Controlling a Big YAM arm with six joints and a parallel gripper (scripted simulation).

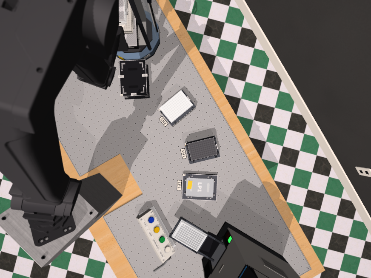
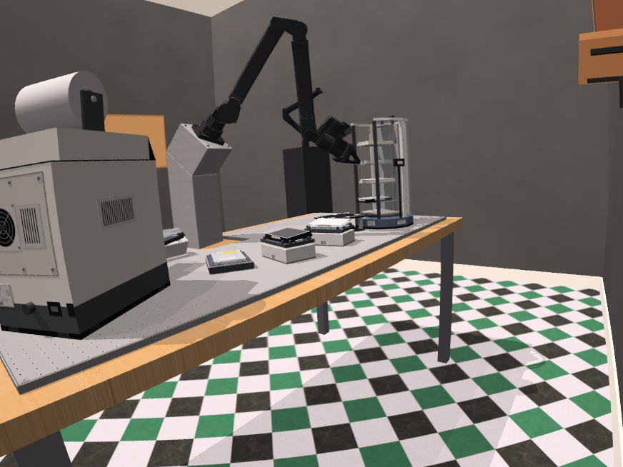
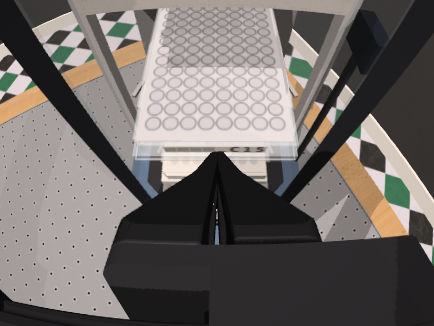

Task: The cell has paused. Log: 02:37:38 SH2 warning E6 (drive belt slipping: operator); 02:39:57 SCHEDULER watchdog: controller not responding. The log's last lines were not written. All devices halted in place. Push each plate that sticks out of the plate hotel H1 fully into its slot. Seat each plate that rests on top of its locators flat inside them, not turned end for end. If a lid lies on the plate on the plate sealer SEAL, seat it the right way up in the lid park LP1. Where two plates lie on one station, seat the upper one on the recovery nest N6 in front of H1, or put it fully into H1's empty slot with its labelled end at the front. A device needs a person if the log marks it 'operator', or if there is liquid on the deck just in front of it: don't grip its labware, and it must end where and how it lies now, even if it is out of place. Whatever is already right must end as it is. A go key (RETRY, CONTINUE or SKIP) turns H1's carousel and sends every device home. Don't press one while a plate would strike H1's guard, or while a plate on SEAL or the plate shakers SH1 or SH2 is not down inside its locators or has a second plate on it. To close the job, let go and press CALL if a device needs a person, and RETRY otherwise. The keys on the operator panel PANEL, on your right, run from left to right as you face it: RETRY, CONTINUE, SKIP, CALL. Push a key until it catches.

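At the far end of the bench, the gripper (image 3: 216, 168), fingers closed on nothing, noses against a clear plate (image 3: 216, 89) jutting from the tower (image 2: 378, 122); push unfinished, call key (image 1: 167, 248) unpressed.

Bright even light, soft overlapping shadows across the deck (image 1: 98, 119), sharp focus, wrist view edges bowed

Counts across the desk (image 1: 233, 119)

Four round keys (image 1: 156, 229) are sitting on one panel; three plates are showing outside the hotel, at SH2 (image 1: 176, 106), SH1 (image 1: 202, 148) and the sealer (image 1: 188, 235).
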